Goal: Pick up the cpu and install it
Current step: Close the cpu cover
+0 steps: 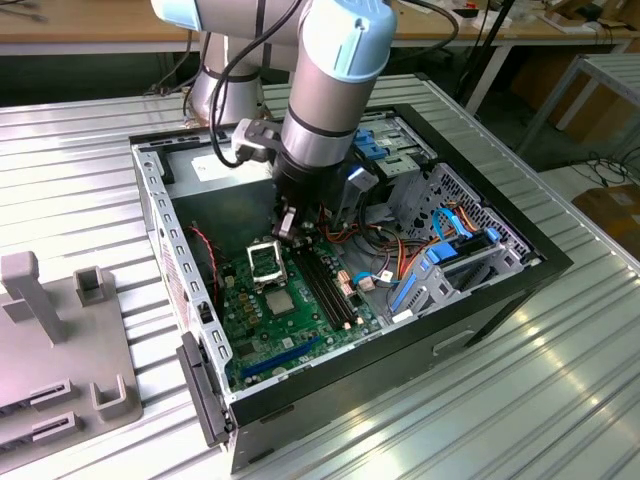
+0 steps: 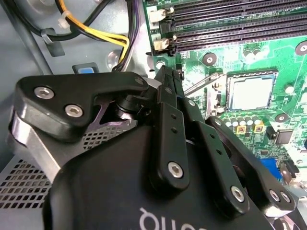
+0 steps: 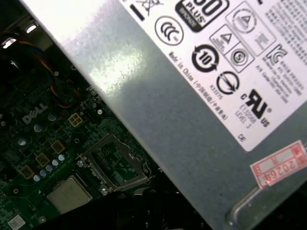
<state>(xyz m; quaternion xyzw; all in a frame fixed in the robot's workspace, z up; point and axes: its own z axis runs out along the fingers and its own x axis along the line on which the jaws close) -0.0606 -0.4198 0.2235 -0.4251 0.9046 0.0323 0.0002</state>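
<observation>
The cpu (image 1: 277, 302) is a small silver square lying flat on the green motherboard (image 1: 250, 335) inside the open computer case. It also shows in both wrist views (image 2: 252, 92) (image 3: 69, 194). The hollow metal retaining frame (image 1: 263, 261) (image 3: 115, 163) stands flipped open just beyond it. My gripper (image 1: 287, 229) hangs over the board behind the frame, a short way from the cpu and apart from it. In the second wrist view its black fingers are closed at the tip (image 2: 164, 79) on the thin metal lever of the cpu socket.
Long black memory slots (image 1: 325, 285) (image 2: 230, 24) run beside the socket. The grey power-supply box (image 3: 192, 96) sits close behind the gripper. Blue drive brackets and cables (image 1: 440, 260) crowd the exterior view's right side of the case. A grey fixture (image 1: 60, 340) stands on the table.
</observation>
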